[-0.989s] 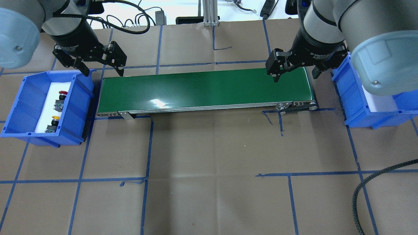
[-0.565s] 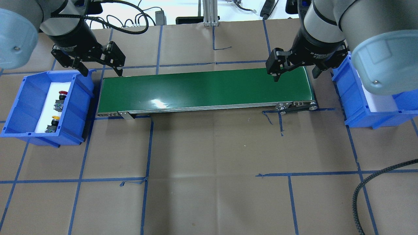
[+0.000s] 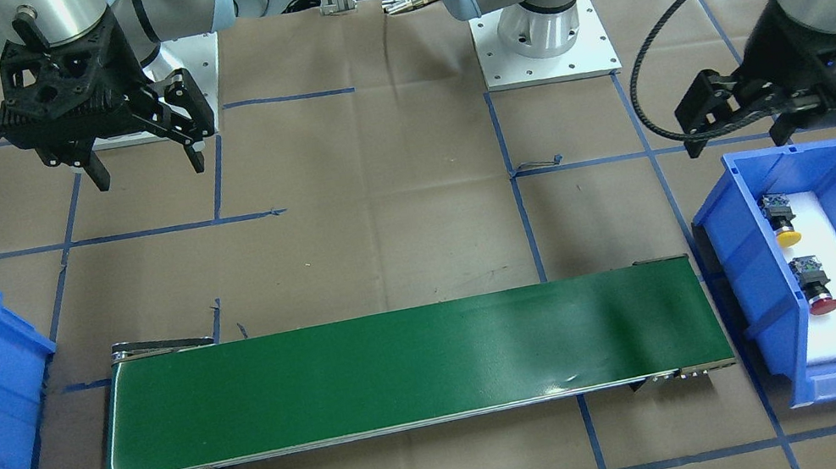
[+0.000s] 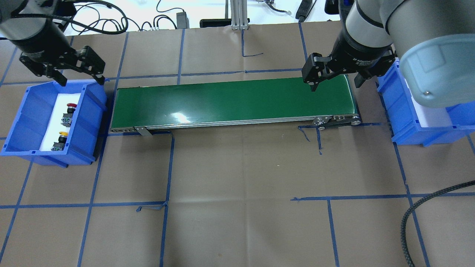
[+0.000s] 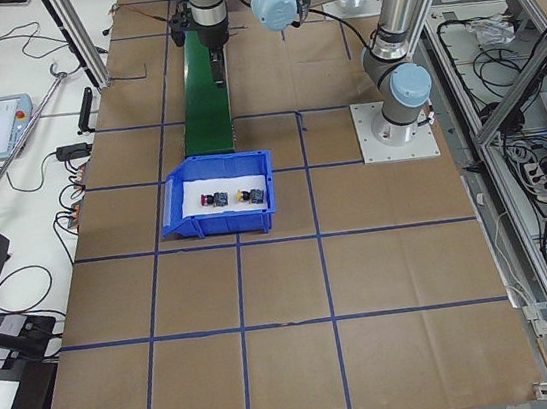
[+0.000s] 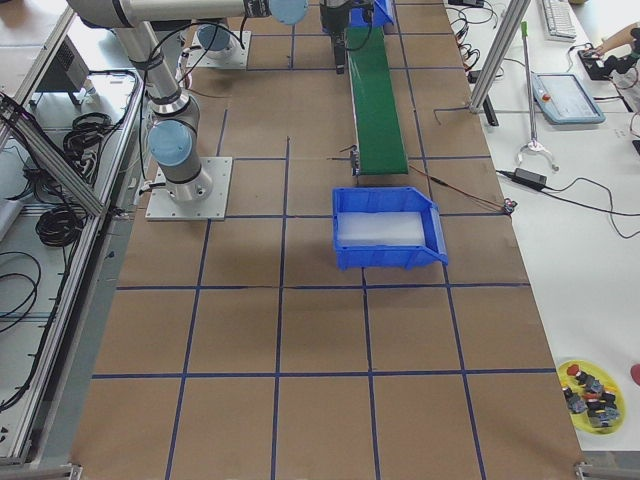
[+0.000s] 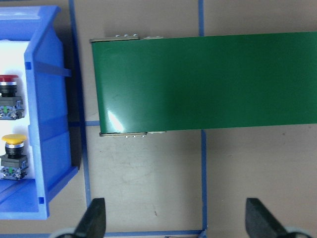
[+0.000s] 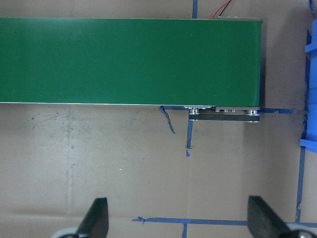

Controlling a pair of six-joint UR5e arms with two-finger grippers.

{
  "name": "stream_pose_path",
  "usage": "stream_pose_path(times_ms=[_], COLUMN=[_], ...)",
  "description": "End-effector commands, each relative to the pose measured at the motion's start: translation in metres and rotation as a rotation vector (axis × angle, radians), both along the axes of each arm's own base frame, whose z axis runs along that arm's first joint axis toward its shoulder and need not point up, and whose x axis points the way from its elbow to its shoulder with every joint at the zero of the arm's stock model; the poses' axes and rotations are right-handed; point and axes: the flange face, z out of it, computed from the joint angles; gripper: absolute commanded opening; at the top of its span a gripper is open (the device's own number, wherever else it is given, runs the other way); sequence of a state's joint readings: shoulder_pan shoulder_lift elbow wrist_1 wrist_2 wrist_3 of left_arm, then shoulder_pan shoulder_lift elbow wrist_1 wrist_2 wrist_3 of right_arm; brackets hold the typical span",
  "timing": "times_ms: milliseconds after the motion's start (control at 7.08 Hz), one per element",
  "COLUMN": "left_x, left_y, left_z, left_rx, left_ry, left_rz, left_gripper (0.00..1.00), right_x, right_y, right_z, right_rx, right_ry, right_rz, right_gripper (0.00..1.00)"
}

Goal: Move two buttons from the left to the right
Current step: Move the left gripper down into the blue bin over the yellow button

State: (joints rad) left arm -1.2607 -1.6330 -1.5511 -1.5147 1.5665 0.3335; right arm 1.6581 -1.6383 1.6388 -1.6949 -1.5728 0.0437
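Observation:
The two buttons lie on white foam in the blue left bin [image 4: 22, 111]. The red-capped button [image 4: 70, 107] is farther back and the yellow-capped button [image 4: 63, 134] is nearer. Both also show in the front view [image 3: 822, 303] [image 3: 786, 236] and at the left edge of the left wrist view [image 7: 9, 82] [image 7: 14, 140]. My left gripper [image 4: 81, 81] is open and empty, hovering high above the table, just nearer than the belt's left end. My right gripper [image 4: 336, 87] is open and empty high above the table, just nearer than the right end of the green conveyor belt [image 4: 233, 100].
A second blue bin [image 4: 404, 122] with white foam stands at the belt's right end, partly hidden by my right arm. A black cable [image 4: 419, 211] lies at the near right. Blue tape lines cross the brown table.
My left gripper has moved left, toward the left bin. The right gripper and the buttons have stayed in place.

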Motion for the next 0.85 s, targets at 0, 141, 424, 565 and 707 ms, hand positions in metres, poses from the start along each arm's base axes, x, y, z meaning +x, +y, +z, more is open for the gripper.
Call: stream_pose_path(times_ms=[0,141,424,565,707], left_x=[0.09,0.122,0.166,0.174,0.177], left_y=[0.014,0.023,0.049,0.053,0.052], left_z=[-0.004,-0.011,-0.041,-0.053,-0.063], left_rx=[0.016,0.028,0.062,0.049,0.02], left_ry=[0.003,0.009,0.041,0.032,0.008], left_rz=[-0.007,-0.036,-0.035,-0.044,-0.046], left_gripper=[1.0,1.0,0.99,0.99,0.98], right_x=[-0.003,-0.003,-0.002,-0.002,-0.002], right_y=[-0.001,-0.001,-0.001,-0.001,-0.001], right_z=[0.001,0.001,0.0,0.0,0.0], right_rx=[-0.003,-0.002,0.001,0.001,-0.001], right_ry=[0.005,0.004,-0.004,0.0,0.004], right_rz=[-0.006,-0.006,-0.005,-0.004,-0.004], right_gripper=[1.0,1.0,1.0,1.0,1.0])
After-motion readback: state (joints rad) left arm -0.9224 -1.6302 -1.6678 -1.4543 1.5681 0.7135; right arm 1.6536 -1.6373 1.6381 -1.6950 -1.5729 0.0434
